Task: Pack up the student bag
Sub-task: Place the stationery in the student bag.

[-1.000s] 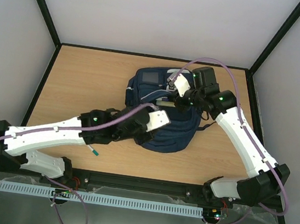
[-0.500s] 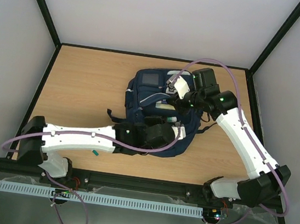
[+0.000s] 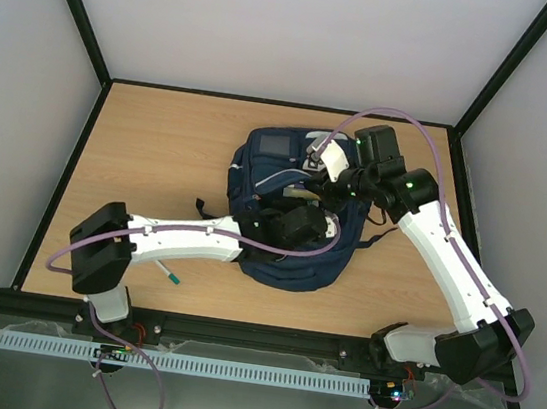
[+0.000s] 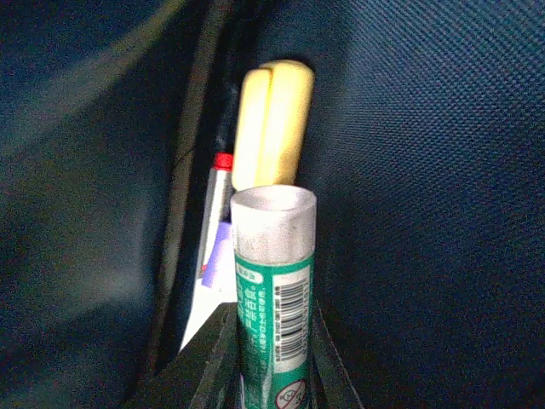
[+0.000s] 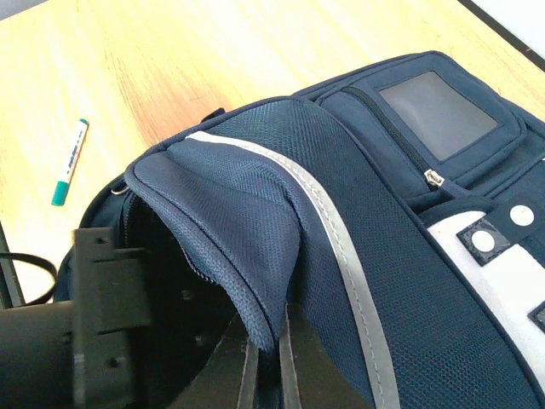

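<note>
The navy student bag (image 3: 277,255) lies on the table with its main opening lifted. My right gripper (image 3: 323,178) is shut on the edge of the bag's flap (image 5: 247,230) and holds it up, its jaws (image 5: 266,349) pinching the fabric. My left gripper (image 3: 303,225) reaches into the opening, shut on a green-labelled tube with a grey cap (image 4: 272,273). Inside the bag (image 4: 426,213), ahead of the tube, are a yellow object (image 4: 268,119) and a white and purple item with a red tip (image 4: 215,230). The left gripper's black body shows in the right wrist view (image 5: 98,315).
A green-capped marker (image 3: 167,273) lies on the wooden table (image 3: 150,148) near the left arm; it also shows in the right wrist view (image 5: 70,160). The bag's front pocket has a grey window (image 5: 438,111). A dark strap (image 3: 382,235) trails to the right.
My left arm has shifted right, its gripper staying at the bag's opening. My right gripper has kept hold of the flap.
</note>
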Available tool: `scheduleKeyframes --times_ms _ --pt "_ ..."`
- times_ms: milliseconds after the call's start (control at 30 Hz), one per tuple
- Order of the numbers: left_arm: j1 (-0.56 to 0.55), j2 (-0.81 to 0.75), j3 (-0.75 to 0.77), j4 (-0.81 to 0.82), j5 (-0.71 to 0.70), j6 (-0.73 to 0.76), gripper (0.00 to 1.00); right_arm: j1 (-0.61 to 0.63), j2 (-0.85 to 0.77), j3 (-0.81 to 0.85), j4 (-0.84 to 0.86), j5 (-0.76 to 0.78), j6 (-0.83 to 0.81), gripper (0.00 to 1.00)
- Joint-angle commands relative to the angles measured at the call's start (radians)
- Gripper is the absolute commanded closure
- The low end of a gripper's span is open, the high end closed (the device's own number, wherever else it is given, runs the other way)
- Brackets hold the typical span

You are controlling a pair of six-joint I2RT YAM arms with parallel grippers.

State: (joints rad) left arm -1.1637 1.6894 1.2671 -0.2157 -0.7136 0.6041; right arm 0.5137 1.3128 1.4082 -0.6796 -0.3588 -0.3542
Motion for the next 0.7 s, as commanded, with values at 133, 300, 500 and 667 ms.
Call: scheduleKeyframes --times_ms 133,300,500,667 --pt "0.059 0.095 0.067 0.042 0.014 0.039 0.72 0.011 -0.080 0.024 0.076 -0.108 0.032 0.99" --pt "0.056 0.080 0.056 0.047 0.019 0.018 0.60 0.011 -0.075 0.024 0.082 -0.095 0.035 0.99" --pt "0.025 0.017 0.032 0.050 0.006 -0.007 0.57 0.011 -0.066 0.015 0.100 -0.070 0.047 0.99" --pt "-0.069 -0.070 -0.014 0.036 -0.030 -0.038 0.57 0.010 -0.056 0.005 0.120 -0.023 0.046 0.99"
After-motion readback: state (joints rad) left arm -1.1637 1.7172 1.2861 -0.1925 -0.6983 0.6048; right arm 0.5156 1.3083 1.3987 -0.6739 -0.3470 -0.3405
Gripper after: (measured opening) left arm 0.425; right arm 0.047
